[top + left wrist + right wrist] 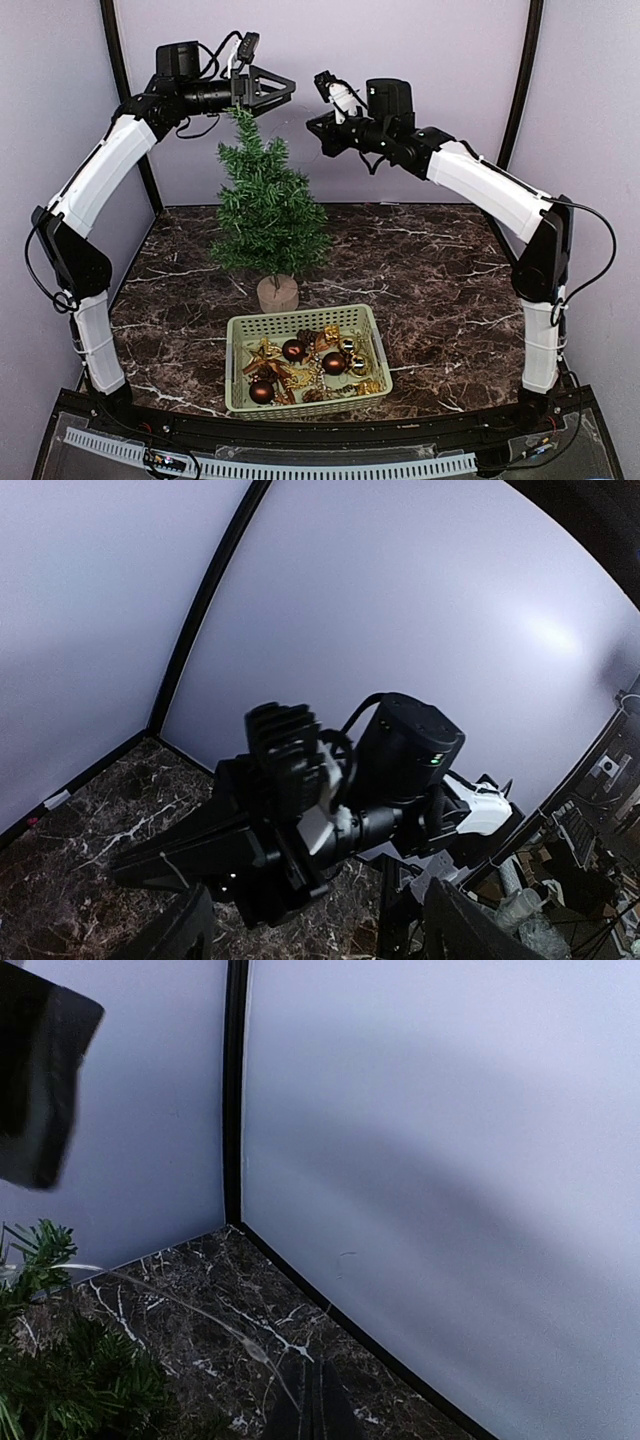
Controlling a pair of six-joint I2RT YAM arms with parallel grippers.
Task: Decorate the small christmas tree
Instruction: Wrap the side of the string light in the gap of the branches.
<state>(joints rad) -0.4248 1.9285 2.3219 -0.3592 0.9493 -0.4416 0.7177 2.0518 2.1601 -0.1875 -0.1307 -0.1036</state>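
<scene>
Green bristles first: the tree (270,210) stands upright on the dark marble table (450,270), a little left of centre, on a round wooden stump (277,293).

Basket (238,372), pale plastic mesh, sits just beside the stump at its 6 o'clock, near the table's front edge. Inside it are brown glossy balls (334,362) mixed with gold trinkets (300,382).

My left gripper (285,89) hangs high in the air, level with the tree tip and just at its 1 o'clock. Its fingers (185,930) are spread wide, one at each lower corner of the wrist view, with nothing between them but the other arm's wrist straight ahead.

My right gripper (315,127) is also raised, at 3 o'clock of the left one, the two close and facing each other above the tree. It sits at 2 o'clock of the tree top, clear of the needles. Its fingers are clenched tight, seen as one dark wedge at the bottom of the right wrist view.

A thin pale thread (190,1310) arcs from the branches at 9 o'clock down to those closed tips. I cannot tell whether it is pinched there.
</scene>
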